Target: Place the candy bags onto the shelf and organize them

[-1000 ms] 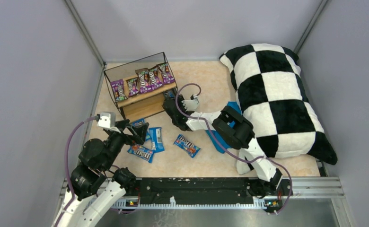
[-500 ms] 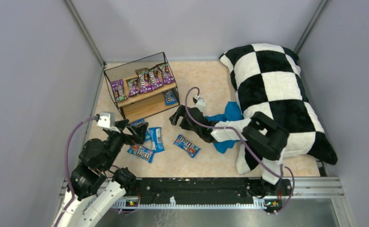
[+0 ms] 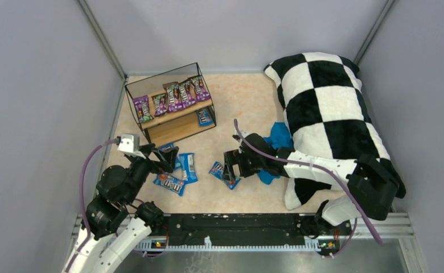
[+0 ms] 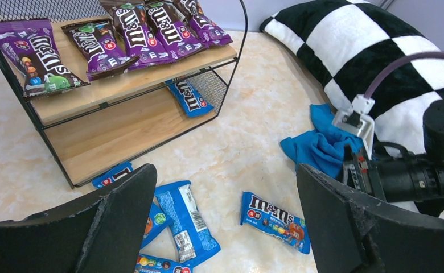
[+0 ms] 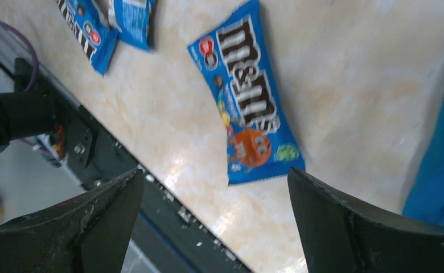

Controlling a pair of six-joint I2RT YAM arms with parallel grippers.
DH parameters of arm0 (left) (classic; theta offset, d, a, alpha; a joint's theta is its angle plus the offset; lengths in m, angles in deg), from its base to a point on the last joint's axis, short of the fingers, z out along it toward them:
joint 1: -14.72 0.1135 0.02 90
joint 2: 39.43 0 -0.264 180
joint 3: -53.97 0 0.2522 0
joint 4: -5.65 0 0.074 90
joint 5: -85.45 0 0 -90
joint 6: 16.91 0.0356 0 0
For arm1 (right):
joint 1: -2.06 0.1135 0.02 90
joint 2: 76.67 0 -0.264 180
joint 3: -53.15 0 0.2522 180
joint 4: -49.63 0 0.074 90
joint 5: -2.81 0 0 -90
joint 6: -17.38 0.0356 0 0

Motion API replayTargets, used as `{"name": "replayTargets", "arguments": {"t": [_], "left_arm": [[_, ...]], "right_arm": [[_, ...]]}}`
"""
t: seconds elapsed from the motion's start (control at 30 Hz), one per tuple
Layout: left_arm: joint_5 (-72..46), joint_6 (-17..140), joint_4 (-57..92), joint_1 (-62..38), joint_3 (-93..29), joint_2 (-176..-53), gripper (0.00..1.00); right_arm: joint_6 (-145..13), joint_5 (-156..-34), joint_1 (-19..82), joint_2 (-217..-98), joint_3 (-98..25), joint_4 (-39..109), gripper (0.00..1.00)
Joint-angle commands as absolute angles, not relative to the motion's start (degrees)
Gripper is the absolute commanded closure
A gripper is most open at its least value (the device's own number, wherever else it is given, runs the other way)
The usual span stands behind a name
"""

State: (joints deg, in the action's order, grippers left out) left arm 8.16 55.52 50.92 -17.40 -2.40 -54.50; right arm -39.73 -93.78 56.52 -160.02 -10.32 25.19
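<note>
Hovering over a lone blue bag [image 5: 248,108] on the table [image 3: 248,96], right gripper [image 3: 230,166] had fingers spread, empty. Left gripper [image 4: 225,176] also wide apart above a blue-bag cluster [image 4: 185,222]. Shelf [image 4: 123,125]: five purple bags [image 4: 134,28] on top, one blue packet [image 4: 188,98] on the lower board.

The white-and-black left arm [image 3: 116,190] folds up tight above its base, elbow raised. Its black two-finger left gripper [image 3: 167,159] points forward, jaws spread wide, holding nothing. The white-and-black right arm [image 3: 317,166] stretches out low to the left. Its black right gripper [image 3: 230,166] tilts downward, jaws wide apart, empty.
</note>
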Motion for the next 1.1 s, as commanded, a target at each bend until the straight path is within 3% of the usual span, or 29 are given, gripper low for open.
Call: {"name": "replayTargets", "arguments": {"t": [0.0, 0.07, 0.33, 0.67, 0.87, 1.07], "left_arm": [[8.8, 55.3, 49.6, -17.5, -2.7, -54.9, 0.02], [9.3, 55.2, 49.7, -17.5, -2.8, -54.4, 0.01], [9.2, 55.2, 49.7, -17.5, -2.7, -53.8, 0.02], [8.6, 55.6, 49.4, -17.5, -2.7, -54.2, 0.02], [8.4, 55.6, 49.3, -17.4, -2.5, -54.6, 0.01], [8.4, 55.6, 49.4, -17.4, -2.6, -54.6, 0.01]], "right_arm": [[-26.2, -104.3, 55.7, -155.4, -4.4, 25.8, 0.05], [-18.6, -105.6, 55.2, -155.1, -1.1, 30.0, 0.07], [-5.5, -106.4, 49.2, -159.8, 7.6, 43.9, 0.36], [1.0, -100.7, 48.6, -169.0, 6.1, 52.4, 0.49], [5.1, -94.4, 53.7, -171.1, 4.6, 54.3, 0.56], [8.5, -91.7, 55.6, -173.0, 6.3, 60.1, 0.75]]}}
